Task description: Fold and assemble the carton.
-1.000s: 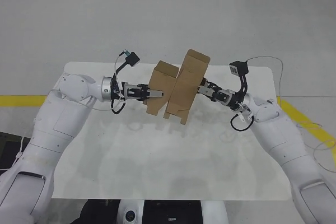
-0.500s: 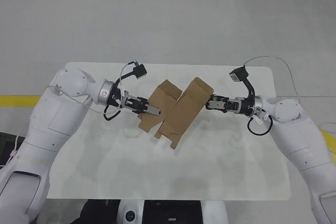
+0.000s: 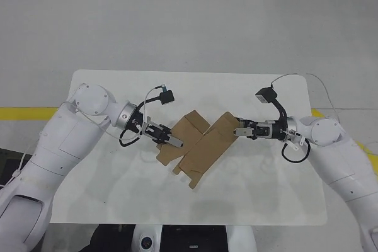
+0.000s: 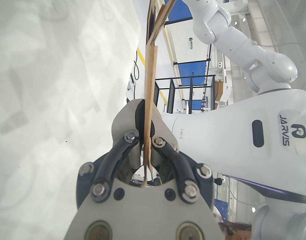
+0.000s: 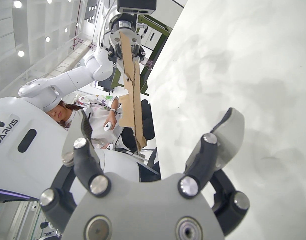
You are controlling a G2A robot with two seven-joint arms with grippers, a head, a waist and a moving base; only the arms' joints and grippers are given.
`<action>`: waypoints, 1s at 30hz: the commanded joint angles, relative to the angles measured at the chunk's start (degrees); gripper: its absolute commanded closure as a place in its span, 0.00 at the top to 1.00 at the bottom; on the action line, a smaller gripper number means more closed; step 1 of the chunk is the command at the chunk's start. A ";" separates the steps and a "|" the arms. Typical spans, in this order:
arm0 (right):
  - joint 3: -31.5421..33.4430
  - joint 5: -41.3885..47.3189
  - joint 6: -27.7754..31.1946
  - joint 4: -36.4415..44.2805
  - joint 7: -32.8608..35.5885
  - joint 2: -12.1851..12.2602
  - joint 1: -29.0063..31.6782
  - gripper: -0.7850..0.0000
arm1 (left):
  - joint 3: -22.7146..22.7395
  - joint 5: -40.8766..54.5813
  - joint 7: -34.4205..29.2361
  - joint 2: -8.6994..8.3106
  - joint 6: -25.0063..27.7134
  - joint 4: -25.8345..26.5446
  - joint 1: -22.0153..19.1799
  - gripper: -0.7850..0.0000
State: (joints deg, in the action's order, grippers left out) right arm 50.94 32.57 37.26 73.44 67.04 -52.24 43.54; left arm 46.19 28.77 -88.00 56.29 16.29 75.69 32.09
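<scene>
The carton [image 3: 198, 146] is a flattened brown cardboard blank held tilted over the middle of the table. My left gripper [image 3: 174, 142] is shut on its left edge; the left wrist view shows the board [image 4: 149, 88] edge-on between the closed fingers [image 4: 160, 128] of that gripper [image 4: 144, 119]. My right gripper [image 3: 239, 131] sits at the carton's right end with its fingers spread. In the right wrist view that gripper [image 5: 155, 124] is open, and the carton [image 5: 131, 106] runs away from it to the left gripper [image 5: 124, 48], its near end not touched by either finger.
The white table [image 3: 113, 189] lies under both arms, with bare surface in front of and behind the carton. A grey floor with a yellow line [image 3: 16, 113] surrounds it.
The carton has come down from the table's far side toward its middle and lies flatter. Both grippers moved nearer with it, and the right one now sits open at its end.
</scene>
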 commanded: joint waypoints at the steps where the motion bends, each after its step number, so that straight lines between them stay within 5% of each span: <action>1: -1.50 0.25 0.37 0.40 -0.37 0.10 -0.48 0.60 | -0.74 0.81 0.00 -0.15 0.00 -0.37 -0.30 0.00; 3: -2.85 0.82 0.70 0.43 -0.70 0.15 -1.01 0.69 | -1.22 1.17 0.00 -0.25 0.00 -0.97 -0.50 0.00; 9: -6.74 2.10 1.94 -0.06 -1.94 0.16 -2.85 0.67 | -2.77 2.35 0.00 -0.32 0.00 -2.00 -1.35 0.00; 18: -11.12 5.15 3.46 -0.05 -3.45 0.48 -5.00 0.36 | -3.74 2.07 0.66 -0.50 0.66 -2.19 -1.94 0.00; 30: -15.01 7.19 5.20 -0.90 -5.19 1.24 -7.08 0.07 | -3.98 2.50 1.01 -0.94 1.00 -1.87 -2.08 0.00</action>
State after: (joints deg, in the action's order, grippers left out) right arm 36.26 39.57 42.31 72.60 62.00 -51.04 36.63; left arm 42.24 31.16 -87.00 55.40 17.29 73.80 29.99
